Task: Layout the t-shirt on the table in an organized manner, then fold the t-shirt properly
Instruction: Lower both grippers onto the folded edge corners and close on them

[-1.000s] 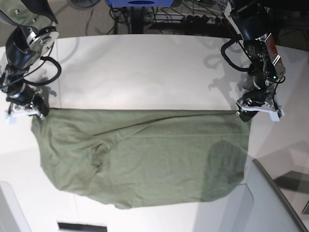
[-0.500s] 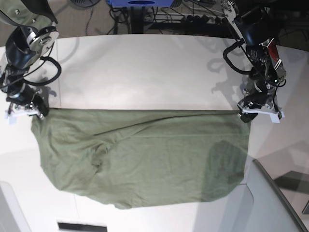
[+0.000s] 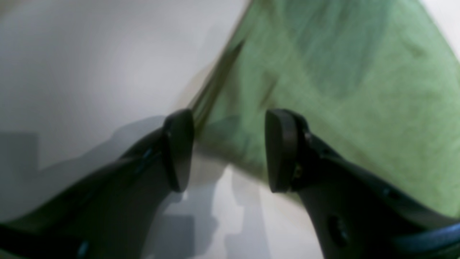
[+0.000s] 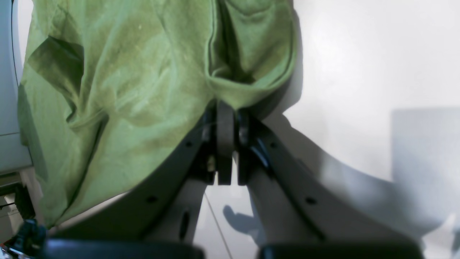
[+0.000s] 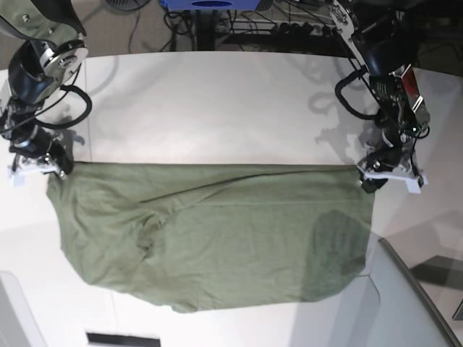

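The olive-green t-shirt (image 5: 210,231) lies spread across the white table (image 5: 217,101), its far edge pulled into a straight line and its near edge rumpled. At the shirt's far left corner my right gripper (image 5: 54,168) is shut on the cloth; the right wrist view shows the right gripper (image 4: 225,118) with a bunched hem of the t-shirt (image 4: 118,90) pinched in its jaws. My left gripper (image 5: 376,177) stands open at the far right corner. In the left wrist view the left gripper (image 3: 230,151) has its jaws apart, with the corner of the t-shirt (image 3: 341,90) lying just beyond and between them.
A grey angled panel (image 5: 405,303) rises at the near right, overlapping the shirt's corner. Another pale panel (image 5: 11,311) sits at the near left. Cables and a blue stand (image 5: 210,6) lie beyond the table's far edge. A thin dark seam (image 5: 85,108) runs across the tabletop on the left.
My left gripper has shifted slightly toward the near right, staying open by the shirt's corner. The right gripper and the shirt have not moved.
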